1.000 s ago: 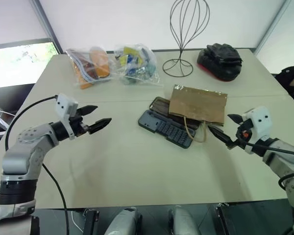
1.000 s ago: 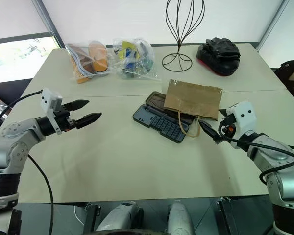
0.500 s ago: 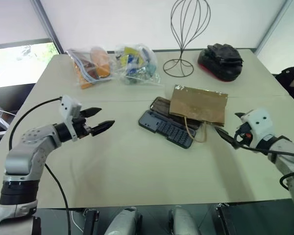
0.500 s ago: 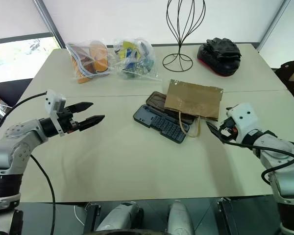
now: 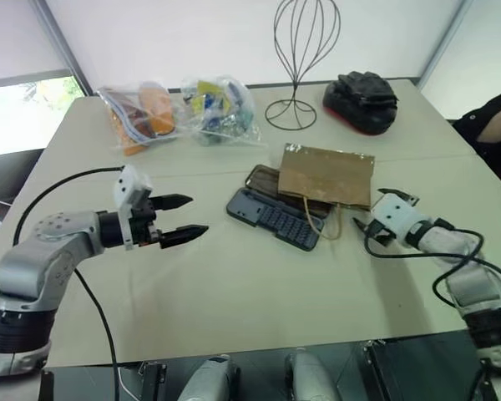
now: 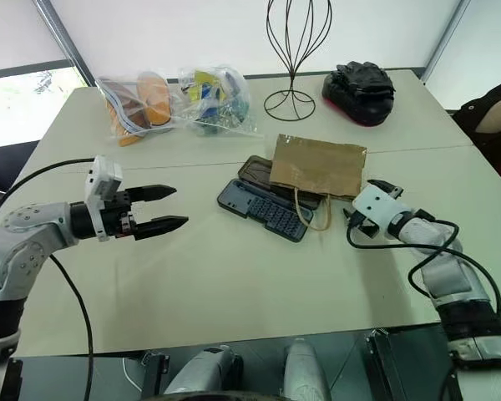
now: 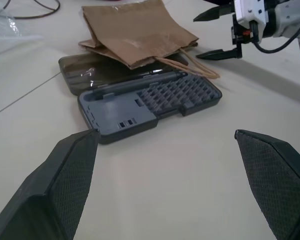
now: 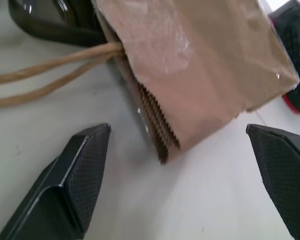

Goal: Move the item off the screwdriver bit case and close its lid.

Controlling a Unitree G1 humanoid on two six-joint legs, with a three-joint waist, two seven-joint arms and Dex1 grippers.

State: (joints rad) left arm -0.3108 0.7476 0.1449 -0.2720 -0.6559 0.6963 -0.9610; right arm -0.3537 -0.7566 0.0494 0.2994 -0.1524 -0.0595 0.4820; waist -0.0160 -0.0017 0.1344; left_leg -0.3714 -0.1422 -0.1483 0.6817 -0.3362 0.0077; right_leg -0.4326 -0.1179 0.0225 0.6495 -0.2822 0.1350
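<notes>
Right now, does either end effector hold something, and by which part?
Nothing is held. Both the left end effector and the right end effector are open; the right one is near the kraft paper bag.

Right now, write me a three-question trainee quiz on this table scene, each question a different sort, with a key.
1. True or false: the kraft paper bag lies partly on the open screwdriver bit case.
2. Which gripper is nearer the bag?
A. left gripper
B. right gripper
C. both equally near
3. Fill in: the case's smoky lid lies ____ on the table, partly under the bag.

Key
1. True: the bag covers part of the lid and the case's far edge.
2. B: it sits just beside the bag's edge, fingers spread, touching nothing.
3. Open (flat).
</notes>
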